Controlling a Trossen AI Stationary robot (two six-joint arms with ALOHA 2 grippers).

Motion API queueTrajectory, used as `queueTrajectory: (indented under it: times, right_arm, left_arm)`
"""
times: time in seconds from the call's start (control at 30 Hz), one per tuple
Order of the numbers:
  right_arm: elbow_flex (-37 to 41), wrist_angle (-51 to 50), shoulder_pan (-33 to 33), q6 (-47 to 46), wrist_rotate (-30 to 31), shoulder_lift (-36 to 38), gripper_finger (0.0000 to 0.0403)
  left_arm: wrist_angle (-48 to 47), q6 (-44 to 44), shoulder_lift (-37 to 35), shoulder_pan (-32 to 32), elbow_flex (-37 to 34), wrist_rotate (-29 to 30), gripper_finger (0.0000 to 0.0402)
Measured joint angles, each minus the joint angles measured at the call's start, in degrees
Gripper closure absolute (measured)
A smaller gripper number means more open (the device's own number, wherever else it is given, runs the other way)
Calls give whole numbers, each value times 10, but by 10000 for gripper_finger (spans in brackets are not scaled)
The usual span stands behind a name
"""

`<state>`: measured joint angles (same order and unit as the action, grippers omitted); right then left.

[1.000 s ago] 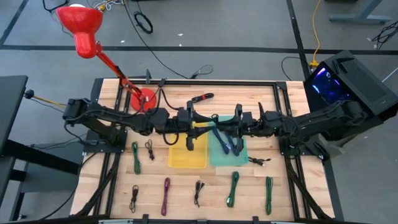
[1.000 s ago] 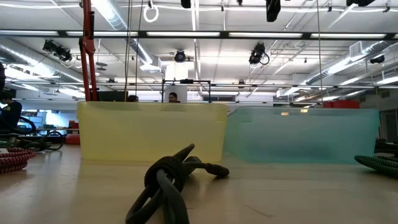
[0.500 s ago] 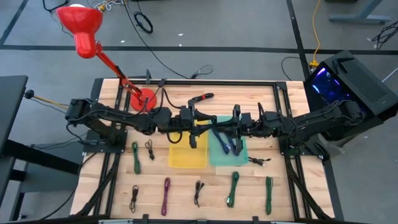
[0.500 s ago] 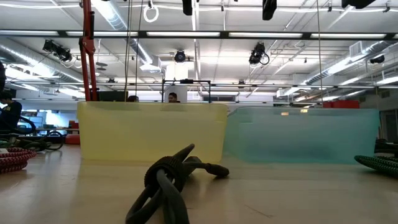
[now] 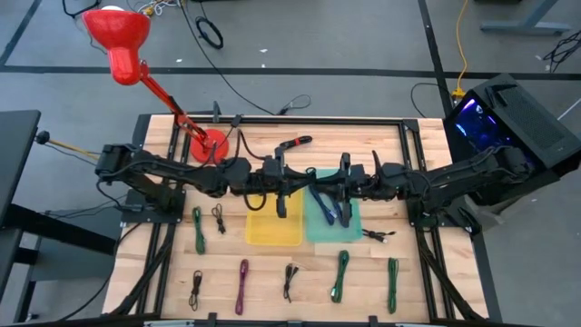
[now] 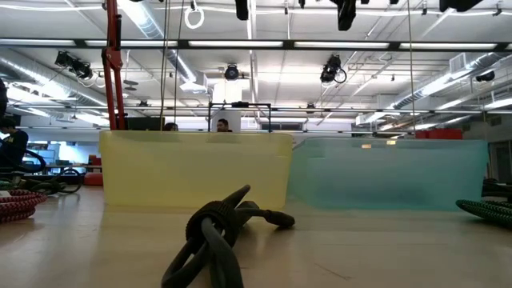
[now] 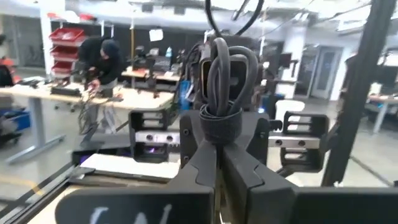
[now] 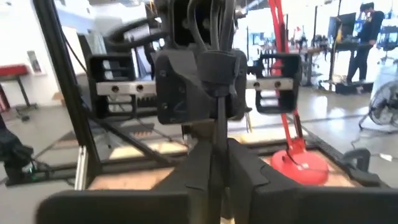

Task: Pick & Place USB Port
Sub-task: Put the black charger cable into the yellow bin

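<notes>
A dark coiled USB cable, bound by a strap, is held high between my two grippers over the yellow bin and the teal bin. My left gripper comes from the table's left and is shut on it. My right gripper faces it from the right, shut on the same bundle. In the high view the two grippers nearly meet. A blue cable lies in the teal bin. My left gripper pinches the bundle at its strapped waist between its two fingers, coming level from the table's left. The coil's loops stand upright above the fingers, clear of the table and bins. My right gripper has the bundle's edge between its two fingers, coming level from the table's right. My left gripper stands close behind and hides the rest of the hold.
Several bundled cables lie on the near half of the table: green, purple, black, green, green. A black bundle lies before the bins in the low view. A red lamp base stands far left.
</notes>
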<state>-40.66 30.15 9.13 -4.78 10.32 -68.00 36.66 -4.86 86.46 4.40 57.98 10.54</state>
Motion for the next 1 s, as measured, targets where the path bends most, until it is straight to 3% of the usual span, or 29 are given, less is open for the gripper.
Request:
queueTrajectory:
  times: [0.23,0.4,0.63,1.0]
  right_arm:
    - [1,-96,-1,-7,29,19,269]
    - [1,-172,0,-9,101,51,237]
    - [1,-214,-1,-23,146,78,239]
    - [1,-215,-1,-22,142,79,261]
  left_arm:
    - [-136,-37,-20,4,2,85,393]
    - [-287,-110,-27,29,1,145,394]
    - [-484,-272,-25,87,0,222,394]
    - [-513,-509,-25,141,-96,218,394]
